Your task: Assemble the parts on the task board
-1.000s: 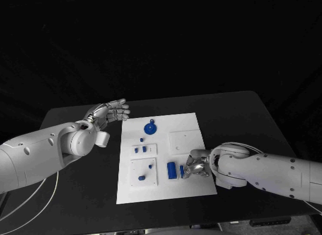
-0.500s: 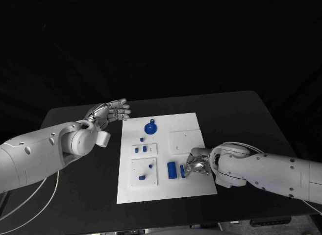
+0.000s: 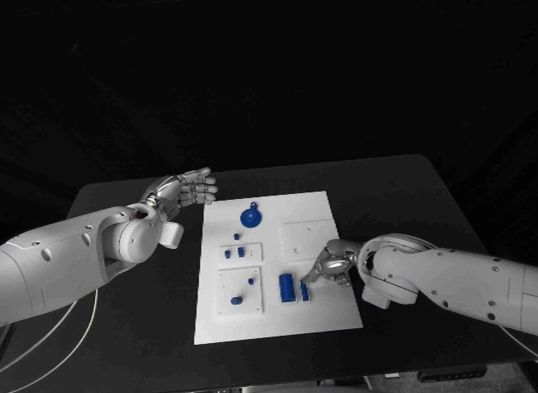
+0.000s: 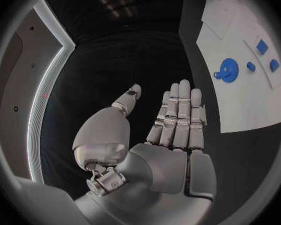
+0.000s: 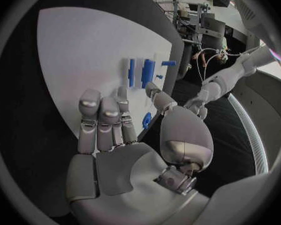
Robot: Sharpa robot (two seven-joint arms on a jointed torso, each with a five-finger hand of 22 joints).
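Observation:
The white task board [image 3: 281, 321] lies in the middle of the table. On it I see a round blue gear-like part [image 3: 251, 216], small blue parts [image 3: 234, 253] in a raised plate, and two blue bars [image 3: 287, 286] near the front. My right hand [image 3: 332, 265] hovers over the board just right of the slim bar [image 3: 304, 290], fingers apart, holding nothing. The right wrist view shows the right hand [image 5: 125, 135] with bent fingers above the board [image 5: 84, 40] and the bars [image 5: 147, 72]. My left hand [image 3: 183, 189] is open, off the board's far left corner; the left wrist view shows the left hand [image 4: 172, 130] flat and the gear [image 4: 228, 67].
The black table [image 3: 410, 205] surrounds the board with free room on the right and at the back. A blank raised square plate [image 3: 306, 236] sits on the board's right half. My left forearm [image 3: 68, 262] lies along the table's left side.
My right hand has drifted a little toward the far side, away from the slim blue bar, and its fingers have spread. The left hand has barely moved.

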